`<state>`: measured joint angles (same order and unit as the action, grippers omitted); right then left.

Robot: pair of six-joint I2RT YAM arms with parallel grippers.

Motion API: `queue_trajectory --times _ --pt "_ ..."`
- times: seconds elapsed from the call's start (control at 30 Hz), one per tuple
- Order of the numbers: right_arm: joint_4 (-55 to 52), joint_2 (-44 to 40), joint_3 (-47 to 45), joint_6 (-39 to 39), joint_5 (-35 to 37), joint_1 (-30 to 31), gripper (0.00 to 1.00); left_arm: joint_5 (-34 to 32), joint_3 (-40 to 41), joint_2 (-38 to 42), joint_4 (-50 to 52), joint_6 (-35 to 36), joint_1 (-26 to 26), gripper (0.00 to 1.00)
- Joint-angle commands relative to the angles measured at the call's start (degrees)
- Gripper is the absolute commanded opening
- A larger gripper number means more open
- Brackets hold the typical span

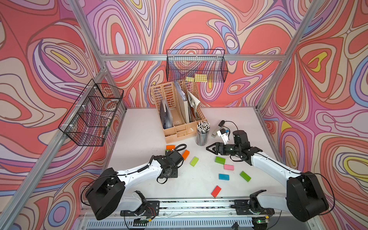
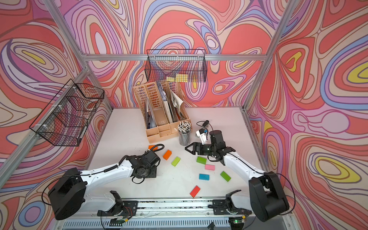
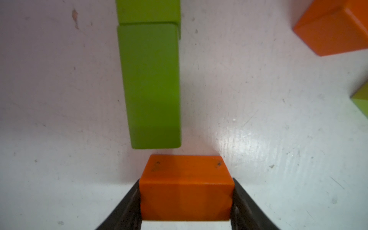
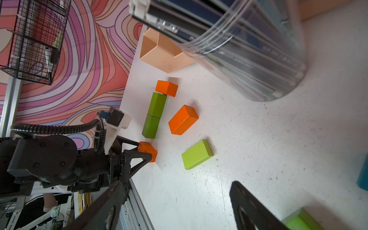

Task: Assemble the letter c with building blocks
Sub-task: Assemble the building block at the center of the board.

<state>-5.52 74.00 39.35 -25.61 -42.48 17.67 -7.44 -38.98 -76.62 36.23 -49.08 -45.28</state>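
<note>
The left pincer (image 3: 186,190) clamps a held orange block (image 3: 185,171) by its sides, just beside the end of a dark green block (image 3: 149,85) lying end to end with another on the white surface (image 1: 139,135). Rightward lie a loose orange block (image 1: 185,154) and a lime block (image 1: 194,161). The right pincer (image 4: 177,185) hangs wide and empty. Past it lie a pink block (image 1: 228,167), a blue block (image 1: 223,176) and a red block (image 1: 216,191), all plain-coloured.

The left arm (image 1: 139,171) reaches from lower left toward centre, its left gripper (image 4: 145,151) angled down, jaws clamped on an orange block (image 3: 185,169). The right arm (image 1: 268,165) stretches from lower right, its right gripper (image 1: 208,148) level, jaws wide apart.
</note>
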Motion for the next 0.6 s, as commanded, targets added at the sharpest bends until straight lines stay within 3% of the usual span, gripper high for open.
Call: queue_trajectory --times 0.0,0.57 --pt "0.60 -0.43 -0.68 0.23 -0.37 0.12 0.88 -2.06 -1.27 -0.46 1.04 -0.49 0.47 0.58" --pt "0.47 -0.70 -0.67 0.21 -0.33 0.17 0.88 -1.70 -1.36 -1.51 -1.95 -0.49 1.07 0.60"
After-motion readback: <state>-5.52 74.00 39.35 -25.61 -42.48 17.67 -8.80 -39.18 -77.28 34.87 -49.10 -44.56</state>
